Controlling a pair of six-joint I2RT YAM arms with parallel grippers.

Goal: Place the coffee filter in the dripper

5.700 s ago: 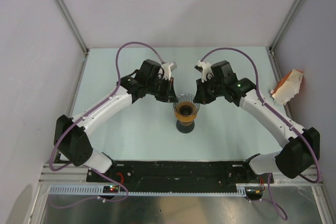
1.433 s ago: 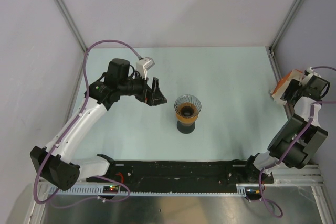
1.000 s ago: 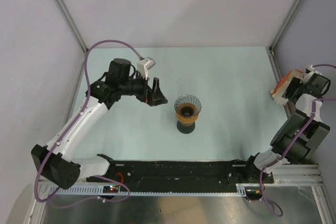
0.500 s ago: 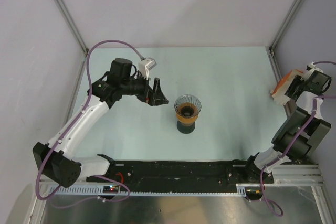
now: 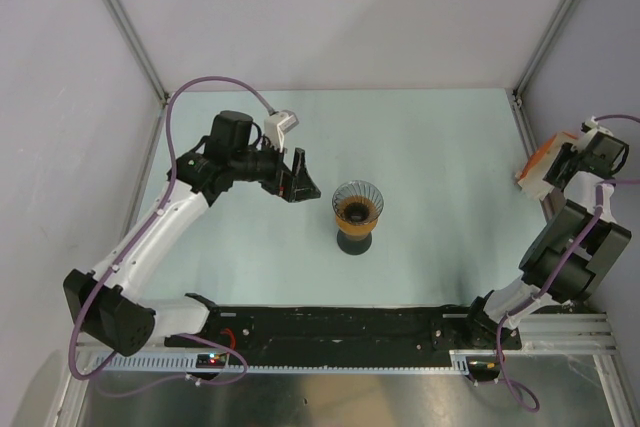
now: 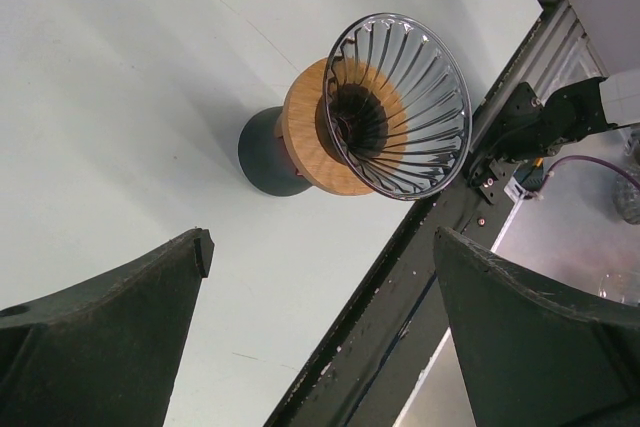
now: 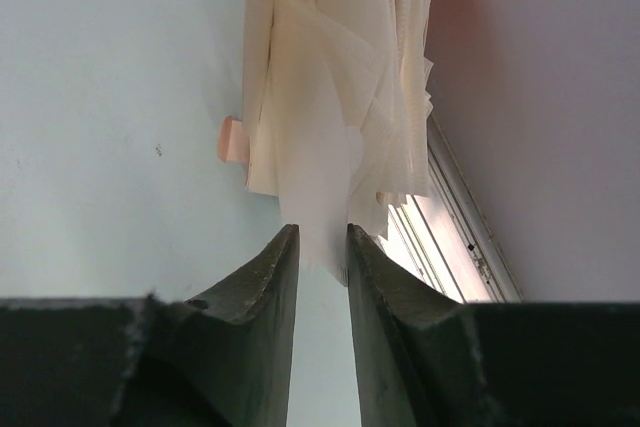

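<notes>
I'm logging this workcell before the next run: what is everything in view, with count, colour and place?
dripper: one, clear grey, ribbed; table centre, on the ring
ring: one, orange-brown; under the dripper
base: one, dark; under the ring
coffee filters: stack, number unclear, white; right table edge
table: one, pale green
cables: two, purple; one along each arm
left arm: one, white and black; jaws wide open, left of the dripper, holding nothing
right arm: one, white and black; jaws narrow either side of one filter's edge, pinch unclear
</notes>
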